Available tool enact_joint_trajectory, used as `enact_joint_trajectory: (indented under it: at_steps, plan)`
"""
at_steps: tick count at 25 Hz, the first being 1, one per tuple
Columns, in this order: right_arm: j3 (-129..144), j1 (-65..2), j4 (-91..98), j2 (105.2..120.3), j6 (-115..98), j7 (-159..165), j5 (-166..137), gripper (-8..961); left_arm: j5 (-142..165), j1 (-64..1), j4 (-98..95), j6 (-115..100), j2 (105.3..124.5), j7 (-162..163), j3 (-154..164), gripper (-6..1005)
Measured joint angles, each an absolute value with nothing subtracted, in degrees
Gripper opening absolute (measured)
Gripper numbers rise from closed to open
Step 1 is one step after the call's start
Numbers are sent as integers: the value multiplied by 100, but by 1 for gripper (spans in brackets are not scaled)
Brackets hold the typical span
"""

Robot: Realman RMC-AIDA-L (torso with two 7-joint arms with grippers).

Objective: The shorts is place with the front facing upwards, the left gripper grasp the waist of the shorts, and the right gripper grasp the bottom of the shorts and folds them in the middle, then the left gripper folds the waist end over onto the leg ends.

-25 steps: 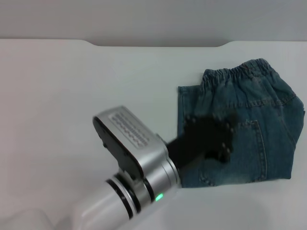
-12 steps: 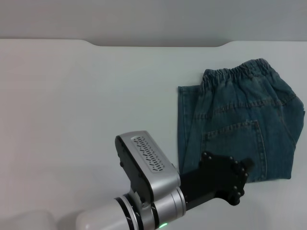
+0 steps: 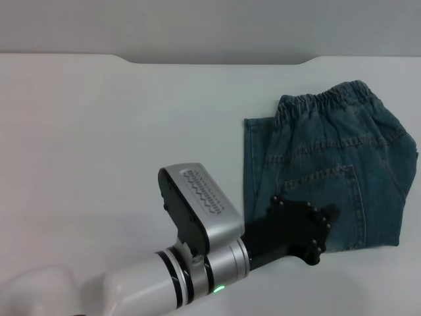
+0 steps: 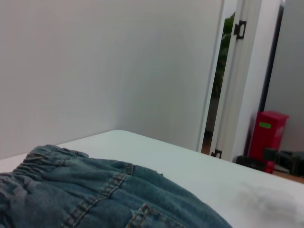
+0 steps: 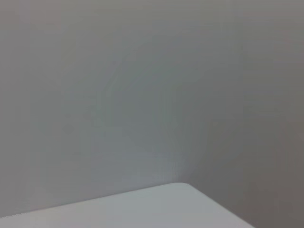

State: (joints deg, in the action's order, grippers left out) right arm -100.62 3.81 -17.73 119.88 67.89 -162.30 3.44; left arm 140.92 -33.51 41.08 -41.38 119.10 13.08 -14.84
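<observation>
- Blue denim on white: the shorts (image 3: 329, 174) lie folded on the right side of the white table (image 3: 99, 145), in the head view.
- Gathered and puckered, the waist of the shorts (image 3: 322, 97) sits at the far edge of the bundle, with a straight stitched edge running down the left side.
- A back patch pocket (image 3: 322, 197) faces up near the middle of the fold.
- Coming in from the lower left, the silver-white arm (image 3: 164, 276) carries the left gripper (image 3: 322, 227), which hangs over the near left corner of the shorts.
- That black claw is shut and seen from behind here, so I cannot tell whether its fingers have any cloth.
- Switch to the left wrist view and the claw drops out of sight altogether; what it gives instead is a low look across the shorts (image 4: 95, 194), the gathered waist (image 4: 33, 159) close in, and belt-line stitching rising over the folds.
- Behind the table that same view picks up a plain wall, a doorway and a red bin (image 4: 268, 135), of which the head view catches only the wall.
- Over on the right wrist view, only a bare wall and a corner of the table (image 5: 156, 204) show, with no shorts in sight.
</observation>
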Motion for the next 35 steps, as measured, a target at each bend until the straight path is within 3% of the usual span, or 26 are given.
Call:
enact_joint_trajectory:
  at_steps: [15, 35]
  plan:
    - [-9731, 307, -1755, 11988, 6909, -16154, 352, -1, 14572, -3959, 4230, -4122, 11910, 1416, -1229, -2]
    - [-9429, 355, -1763, 11988, 7390, -15983, 364, 0, 14510, -4137, 3727, -3186, 11909, 1502, -1866, -2]
